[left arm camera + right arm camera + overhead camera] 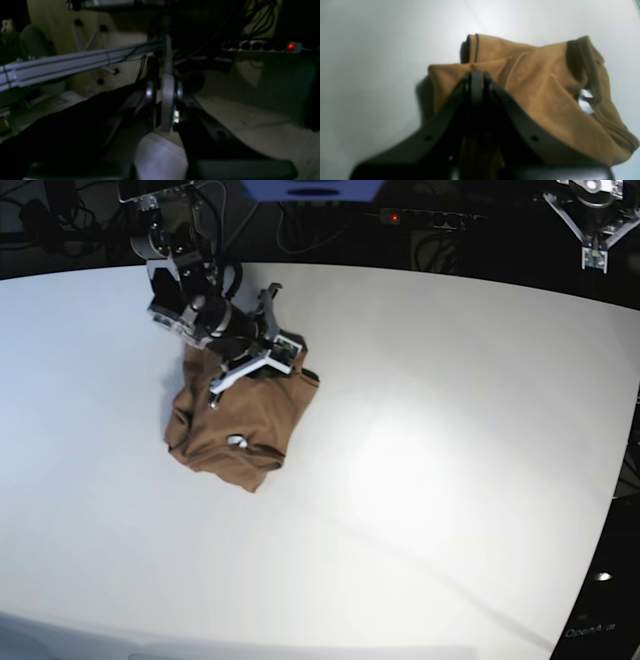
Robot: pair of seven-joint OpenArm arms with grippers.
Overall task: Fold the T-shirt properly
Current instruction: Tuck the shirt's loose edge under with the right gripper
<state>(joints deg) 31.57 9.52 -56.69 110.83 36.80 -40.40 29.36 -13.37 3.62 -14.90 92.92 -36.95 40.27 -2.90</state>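
overhead, the base view shows the white desk [430, 480] with the t-shirt [240, 420] bunched in a rumpled heap toward its far left part, well away from every edge; broad bare surface lies to the right and the near side of the cloth. the right pincer [213, 398] is held above the desk at the heap's far edge, its tips on the cloth, while the left pincer [597, 262] hangs raised above the far right corner, well apart from the shirt, against the dark background with a power strip [425, 218]

next, the right wrist view gives what the base view cannot: the right pincer [477, 75] has its jaws pressed together on a raised fold of the t-shirt [545, 87], brown cloth showing between the fingers [520, 125] lower down. a small white label [585, 94] peeks from the neck opening at the right, and bare desk [370, 62] lies to the left and beyond

lastly, the left wrist view is dim and looks off the desk: the left pincer [166, 100] has its jaws together with nothing between them, and behind it are a pale metal rail [62, 65], cables and the power strip [262, 46] with a red light
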